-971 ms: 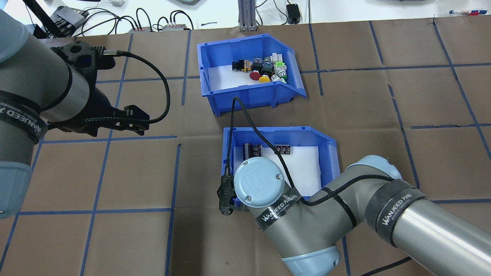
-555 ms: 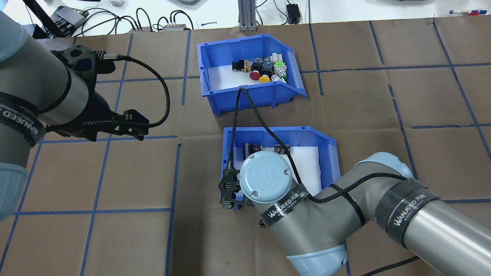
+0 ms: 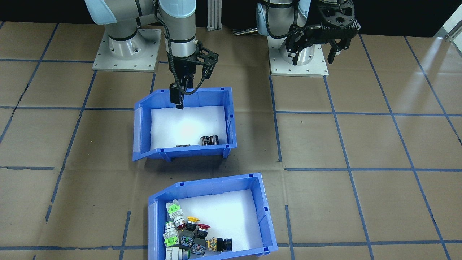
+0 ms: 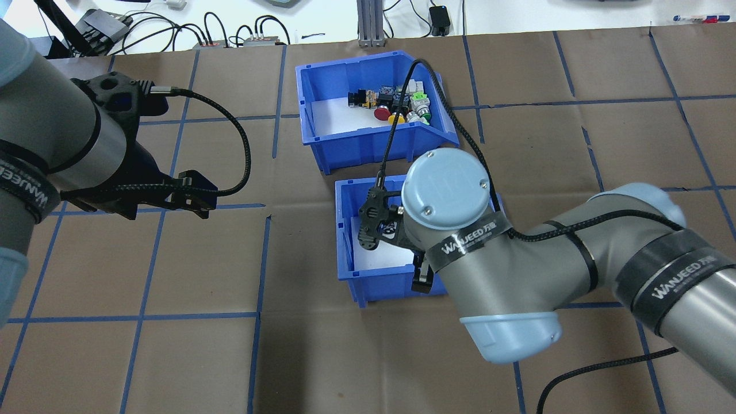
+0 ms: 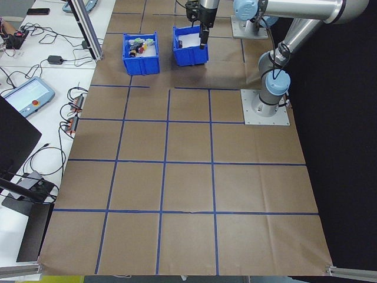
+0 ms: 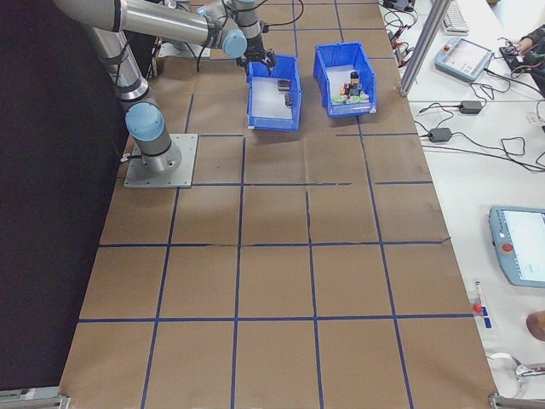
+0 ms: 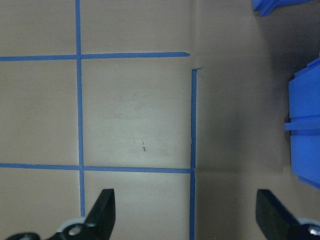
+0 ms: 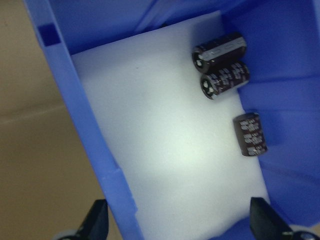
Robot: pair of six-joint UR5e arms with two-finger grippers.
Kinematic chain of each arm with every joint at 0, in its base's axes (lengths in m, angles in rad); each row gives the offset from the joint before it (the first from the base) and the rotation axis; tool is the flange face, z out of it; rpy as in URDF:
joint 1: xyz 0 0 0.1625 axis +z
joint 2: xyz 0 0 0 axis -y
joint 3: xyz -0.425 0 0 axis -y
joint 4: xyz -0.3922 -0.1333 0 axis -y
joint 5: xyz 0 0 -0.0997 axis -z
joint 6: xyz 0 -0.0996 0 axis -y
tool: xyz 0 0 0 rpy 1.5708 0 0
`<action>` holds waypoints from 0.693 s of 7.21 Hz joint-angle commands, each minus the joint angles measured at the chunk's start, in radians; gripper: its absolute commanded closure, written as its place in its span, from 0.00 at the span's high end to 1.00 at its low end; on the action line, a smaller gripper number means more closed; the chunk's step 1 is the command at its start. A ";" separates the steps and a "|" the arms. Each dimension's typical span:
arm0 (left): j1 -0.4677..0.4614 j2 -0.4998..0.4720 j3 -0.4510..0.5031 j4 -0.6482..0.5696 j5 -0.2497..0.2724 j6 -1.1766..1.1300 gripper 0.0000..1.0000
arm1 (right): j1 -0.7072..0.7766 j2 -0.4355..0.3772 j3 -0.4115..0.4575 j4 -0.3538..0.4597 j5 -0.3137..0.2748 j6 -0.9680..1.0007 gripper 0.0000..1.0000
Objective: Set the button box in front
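Note:
The button box [image 4: 306, 109] is a blue bin at the far side of the table, also seen as the button box [image 3: 264, 213]. Its green, yellow and red push-buttons [image 4: 397, 106] cluster in one corner. Closer to the robot stands a matching blue bin [image 3: 231, 119] holding dark cylinders [image 8: 220, 50]. My right gripper [image 3: 182, 94] hangs open over that bin's robot-side wall [image 8: 75, 100], one finger outside and one over the white floor. My left gripper [image 4: 198, 192] is open above bare table to the left, its fingers [image 7: 102, 212] holding nothing.
The right arm's wrist [image 4: 443, 184] covers much of the nearer bin from above. Cables and devices [image 4: 172, 29] lie beyond the table's far edge beside an aluminium post [image 4: 371, 23]. Both arm bases [image 3: 126, 47] stand at the robot side. Blue tape lines grid the brown table.
My right arm has swung forward and rightward from the nearer bin's near-left corner to above the bin. The left arm has drifted slightly. Only the nearer bin has moved, slightly forward.

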 commanded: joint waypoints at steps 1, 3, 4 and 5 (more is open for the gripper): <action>0.000 0.012 -0.002 -0.003 0.004 0.000 1.00 | -0.099 -0.021 -0.063 0.062 -0.006 0.010 1.00; 0.000 0.031 -0.013 -0.003 0.007 -0.001 1.00 | -0.128 -0.089 -0.060 0.181 -0.008 0.010 1.00; 0.000 0.031 -0.013 -0.003 0.007 -0.001 1.00 | -0.172 -0.106 -0.065 0.186 -0.009 0.011 1.00; 0.002 0.026 -0.010 -0.003 0.007 -0.001 1.00 | -0.247 -0.139 -0.063 0.188 -0.009 0.010 1.00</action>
